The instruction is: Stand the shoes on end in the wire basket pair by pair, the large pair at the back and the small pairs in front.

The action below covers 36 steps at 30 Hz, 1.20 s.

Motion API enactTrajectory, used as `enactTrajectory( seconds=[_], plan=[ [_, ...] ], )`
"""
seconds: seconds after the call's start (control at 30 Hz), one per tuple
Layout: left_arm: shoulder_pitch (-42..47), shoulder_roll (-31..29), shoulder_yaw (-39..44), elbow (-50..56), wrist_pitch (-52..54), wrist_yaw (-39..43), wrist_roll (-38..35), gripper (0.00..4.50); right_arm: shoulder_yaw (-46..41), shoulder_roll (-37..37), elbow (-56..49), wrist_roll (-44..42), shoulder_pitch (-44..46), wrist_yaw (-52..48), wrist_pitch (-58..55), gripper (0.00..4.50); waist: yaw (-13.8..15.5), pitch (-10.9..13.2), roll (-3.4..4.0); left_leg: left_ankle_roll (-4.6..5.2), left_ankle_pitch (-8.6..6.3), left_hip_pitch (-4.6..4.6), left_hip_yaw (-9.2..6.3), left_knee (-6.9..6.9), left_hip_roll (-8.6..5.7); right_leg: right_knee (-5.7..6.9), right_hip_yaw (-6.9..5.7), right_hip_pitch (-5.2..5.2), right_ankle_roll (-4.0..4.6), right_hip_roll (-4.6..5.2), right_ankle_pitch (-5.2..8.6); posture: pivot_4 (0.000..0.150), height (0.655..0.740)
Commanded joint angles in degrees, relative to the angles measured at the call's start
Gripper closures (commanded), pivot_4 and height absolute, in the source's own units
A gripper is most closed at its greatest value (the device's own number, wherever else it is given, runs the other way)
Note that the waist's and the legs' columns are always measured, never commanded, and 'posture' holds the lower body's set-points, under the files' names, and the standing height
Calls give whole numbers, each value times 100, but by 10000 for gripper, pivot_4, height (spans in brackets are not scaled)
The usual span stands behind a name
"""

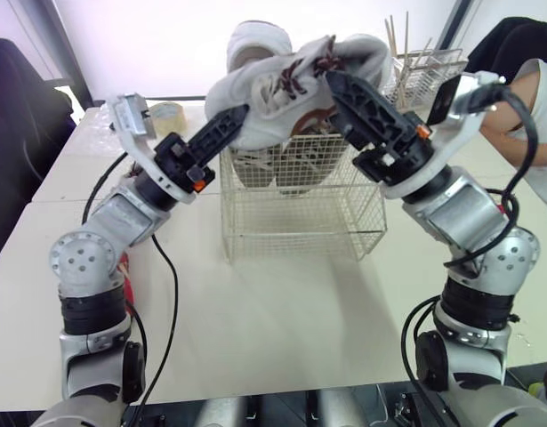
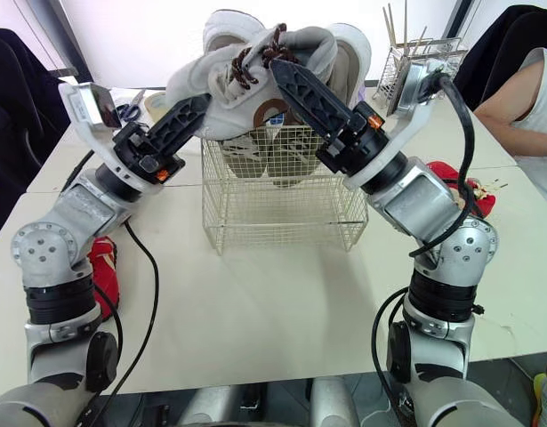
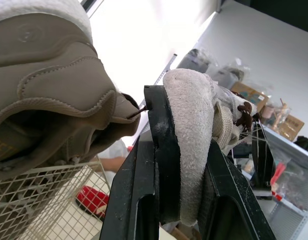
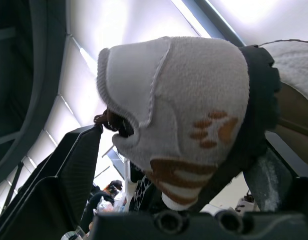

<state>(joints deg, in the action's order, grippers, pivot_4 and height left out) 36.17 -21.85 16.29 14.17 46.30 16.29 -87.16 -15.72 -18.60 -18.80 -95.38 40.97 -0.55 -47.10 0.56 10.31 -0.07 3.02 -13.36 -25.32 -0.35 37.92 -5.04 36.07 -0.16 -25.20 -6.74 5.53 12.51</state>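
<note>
- Head views: both grippers are raised over the basket [image 1: 291, 222], with one small shoe [image 1: 282, 89] between them. The shoe is grey with brown laces.
- The left gripper [image 1: 233, 120] has one end and the right gripper [image 1: 344, 93] is open around the other. The load hangs just above the rim, not yet inside.
- The large pair [image 1: 255, 40] already stands on end at the back, its tops rising behind the carried shoe. The front of the basket looks free.
- Red items [image 2: 100, 267] lie on the table at the sides. They may be more shoes, but I cannot tell.
- A person's arm [image 1: 522, 107] rests at the right table edge, away from the work.
- Left wrist view: the left gripper [image 3: 184, 120] is clamped on a thin suede edge of the shoe [image 3: 194, 110]. The bite is narrow and I judge it could slip under a twist.
- The large shoe [image 3: 48, 100] sits close beside it, over the basket wire [image 3: 38, 200].
- Right wrist view: the right gripper [image 4: 179, 110] is open around the shoe's padded end [image 4: 194, 90], not yet holding it.
- To do it well:
  - Bring both arms toward the front first.
  - Tip the shoe on end before descending.
  - Lower both arms evenly so neither hold is wrenched.
  - Keep the laces off the rim wire.
  - Do not nudge the large pair.
  - Release only once the shoe bears on the floor of the basket.
</note>
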Motion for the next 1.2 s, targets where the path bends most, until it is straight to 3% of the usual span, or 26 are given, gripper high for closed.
enactTrajectory(
  seconds=[0.03,0.13,0.2,0.33,0.37,0.47,0.57,0.6,0.73,0.83,0.97,1.2],
  plan=[
    [16,7,-80,220,-55,3,50,41668,73,1,-159,-207,221,-11,210,17971,2,0,0,1,0,0,0,0,0,0,0,0,0,0,0,1500,7400],
    [-66,-14,-129,303,-67,6,108,41668,132,0,-130,-243,306,8,298,32559,-8,0,0,1,-1,0,0,0,0,0,0,-1,0,0,0,1500,7400],
    [-136,-105,-177,362,-29,66,226,41668,160,-34,-102,-247,356,24,320,39279,-16,0,0,1,-1,0,0,0,0,0,0,-1,0,0,0,1500,7400],
    [-219,-375,-288,341,240,136,270,41668,184,-247,0,-201,466,3,239,39799,-16,0,1,3,-1,0,0,0,1,0,0,-1,0,-1,0,1500,7400],
    [-228,-459,-321,323,320,152,269,31678,184,-326,48,-189,509,-27,204,39799,-13,1,1,6,-4,0,0,0,1,0,0,-1,1,-1,0,1500,7400],
    [-277,-794,-299,339,490,359,268,18423,159,-788,322,-112,735,-374,-53,39799,1,1,1,8,-5,0,0,0,0,-1,-1,-1,2,0,1,1500,7400],
    [-362,-1198,-210,382,506,688,599,3392,150,-1623,873,311,1100,-1313,-522,39799,-9,4,5,17,-9,-1,1,0,0,-3,-1,-1,9,0,5,1500,7400],
    [-391,-1309,-186,372,515,788,647,363,184,-1903,1090,523,1220,-1694,-632,39799,-8,4,5,18,-11,0,2,-2,1,-6,-1,0,18,-1,10,1500,7400],
    [-583,-1752,-77,347,484,1203,969,363,950,-3260,2261,2372,1956,-4143,-526,39799,-3,5,5,25,-15,-1,3,-2,2,-17,-4,5,21,2,12,1500,7400],
    [-649,-1865,-33,352,452,1336,1098,363,1713,-3725,3367,3833,2587,-5719,116,39799,-22,5,5,30,-20,-2,6,-4,6,-38,-4,8,24,3,14,1500,7400],
    [-756,-1826,8,529,393,1305,1229,363,2703,-3802,4981,5817,3403,-7537,1571,39799,-77,7,7,17,-29,-3,10,-12,5,-60,-2,9,26,5,10,1500,7400],
    [-867,-1796,78,666,336,1232,1281,363,3108,-3341,6739,7456,4151,-8922,3197,39799,-111,7,5,-20,-13,-4,8,-23,1,-62,-2,9,1,5,-4,1500,7400]
  ],
)
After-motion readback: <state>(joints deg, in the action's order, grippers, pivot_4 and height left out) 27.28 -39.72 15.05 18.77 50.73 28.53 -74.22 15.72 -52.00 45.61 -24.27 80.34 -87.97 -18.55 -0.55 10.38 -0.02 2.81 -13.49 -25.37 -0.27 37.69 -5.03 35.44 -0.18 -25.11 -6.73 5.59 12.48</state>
